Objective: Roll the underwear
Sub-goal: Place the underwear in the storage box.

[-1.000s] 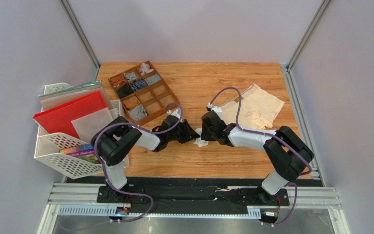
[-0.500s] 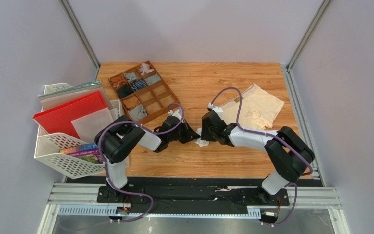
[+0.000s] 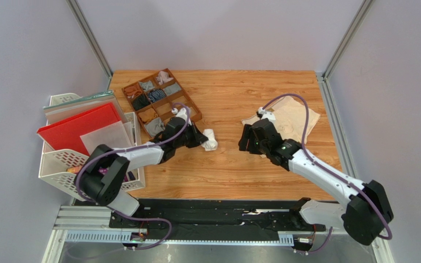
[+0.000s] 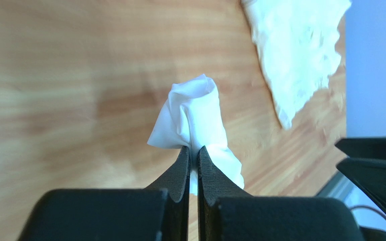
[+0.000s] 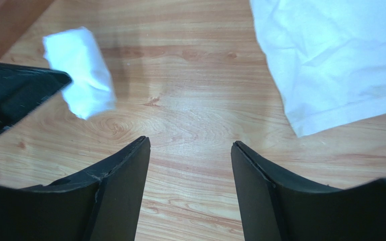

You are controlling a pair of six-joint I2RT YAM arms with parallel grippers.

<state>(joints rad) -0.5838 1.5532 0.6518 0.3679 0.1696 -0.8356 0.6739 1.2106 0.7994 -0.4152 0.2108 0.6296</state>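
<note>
Left fingers (image 4: 192, 150) are pinched tight on the white roll (image 4: 194, 118), with only cloth between them. The roll lies across the tips, gripped near its middle, with an end sticking out on each side. It hangs clear of the surface (image 3: 223, 175).

Right fingers (image 5: 190, 145) are spread wide with nothing between them and bare wood below. The white roll sits ahead and to their left, well apart. The cream brief (image 5: 331, 55) lies near, ahead and to their right, its closest hem slanting just past the right tip. It lies flat, wrinkled and unrolled.

The tray (image 3: 177, 103) sits near, behind the left fingers and off to their left. Some of its compartments look bare.

Our reading is that one brief is rolled and in hand and the other is not yet begun. The coming move turns on where the tray lies from the left fingers. The roll must swing back toward it, with its axis laid along a compartment. The right arm is plainly nearer the cream brief.

There is open wood between the two sets of fingers. The brief's far side lies close to the surface's edge, so we judge any pull should come inward. The tray walls could catch the roll's loose ends.
</note>
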